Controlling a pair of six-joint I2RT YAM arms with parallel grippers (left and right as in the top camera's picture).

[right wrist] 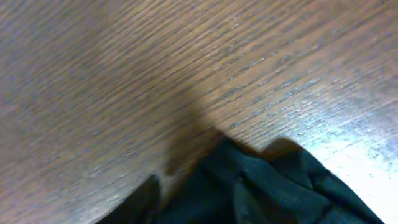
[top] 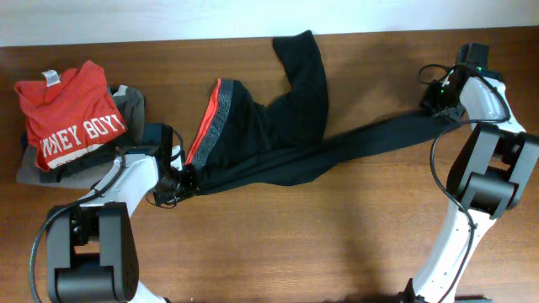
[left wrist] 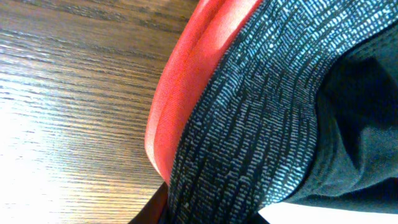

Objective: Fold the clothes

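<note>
Found the trousers (top: 278, 126) sprawled across the middle of the table (top: 337, 244), crumpled rather than flat. Saw one leg bent up toward the far edge and ending right at it, and the other leg drawn out in a long taut strip toward the right side. Noted the waistband (top: 210, 122), red-orange inside with a grey striped band (left wrist: 249, 124) alongside, turned toward the left and running slantwise. Spotted a red T-shirt (top: 72, 118) with white lettering at the far left, lying on top of a grey garment (top: 133, 103), close to the left edge and near the waistband end of the trousers. Found broad bare wood along the near side between the two arms, and more behind the stretched leg toward the far edge. Found much less room on the left, crowded by that pile. Caught the left claw (top: 179, 181) at the lower corner of the waistband, part open at the bunched cloth there. From its wrist saw the waistband filling much of the view, too close to show the fingers. Found the right claw (top: 438, 108) at the tip of the stretched leg near the right edge, grasping it. From that wrist saw the black hem lifted off the wood with a shadow beneath, though not the fingers plainly.
</note>
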